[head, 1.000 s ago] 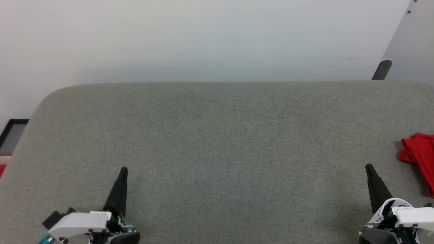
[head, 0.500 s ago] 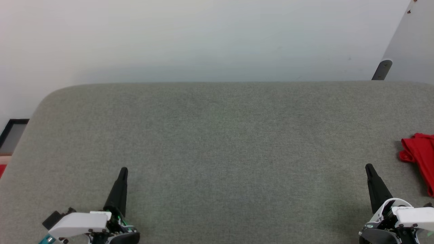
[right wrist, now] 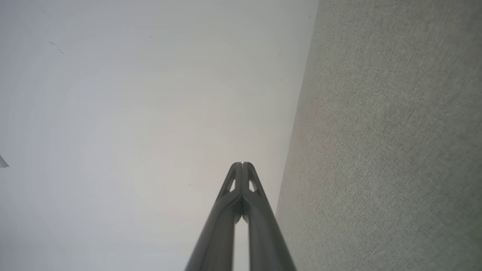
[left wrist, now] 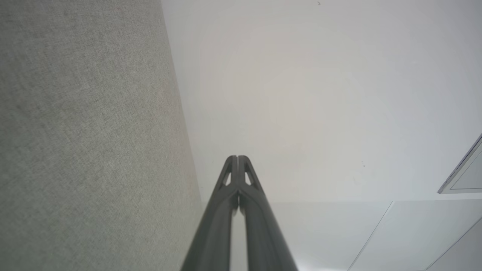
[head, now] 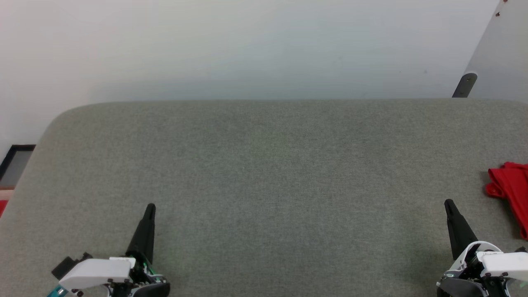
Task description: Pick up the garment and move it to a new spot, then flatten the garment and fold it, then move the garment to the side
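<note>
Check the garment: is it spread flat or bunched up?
Bunched: the garment lies crumpled on the grey surface, partly out of frame.

Grey fabric worktop, rounded far-left corner; white wall behind. Red garment — bunched at the right edge, partly cut off. Lower left: left tool, fingers together. Lower right: right tool, likewise — near the garment, not touching.
</note>
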Controlling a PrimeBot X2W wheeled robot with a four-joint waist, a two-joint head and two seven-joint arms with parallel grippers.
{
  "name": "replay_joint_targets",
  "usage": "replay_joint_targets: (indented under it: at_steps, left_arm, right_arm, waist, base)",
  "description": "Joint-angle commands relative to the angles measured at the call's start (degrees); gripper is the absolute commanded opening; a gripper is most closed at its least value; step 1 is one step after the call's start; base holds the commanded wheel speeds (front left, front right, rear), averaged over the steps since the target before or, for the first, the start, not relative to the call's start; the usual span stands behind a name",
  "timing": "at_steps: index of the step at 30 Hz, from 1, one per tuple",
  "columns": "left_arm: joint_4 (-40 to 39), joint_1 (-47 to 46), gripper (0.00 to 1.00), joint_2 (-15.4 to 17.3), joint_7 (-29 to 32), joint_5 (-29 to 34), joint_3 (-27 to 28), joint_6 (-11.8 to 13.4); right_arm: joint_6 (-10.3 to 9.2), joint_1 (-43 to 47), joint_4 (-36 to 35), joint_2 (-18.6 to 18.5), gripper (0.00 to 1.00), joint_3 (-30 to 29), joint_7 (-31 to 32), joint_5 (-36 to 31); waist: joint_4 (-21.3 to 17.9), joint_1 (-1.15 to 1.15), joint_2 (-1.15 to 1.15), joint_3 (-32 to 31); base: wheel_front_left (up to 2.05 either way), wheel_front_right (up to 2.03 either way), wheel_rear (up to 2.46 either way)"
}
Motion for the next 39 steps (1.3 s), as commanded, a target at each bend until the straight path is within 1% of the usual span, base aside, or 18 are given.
replay_joint_targets:
  at_steps: [1, 39]
  left_arm:
    - [0.05, -0.52, 0.00, -0.06, 0.09, -0.19, 0.11, -0.34]
    - [0.04, -0.52, 0.00, -0.06, 0.08, -0.20, 0.11, -0.34]
  right_arm:
    - [0.02, -0.18, 0.01, 0.22, 0.00, 0.05, 0.05, 0.28]
    - [0.02, -0.18, 0.01, 0.23, 0.00, 0.07, 0.04, 0.28]
  waist:
    - [0.00, 0.00, 0.00, 0.00]
    - [0.00, 0.00, 0.00, 0.00]
  base:
    - [0.00, 0.00, 0.00]
    - [0.00, 0.00, 0.00]
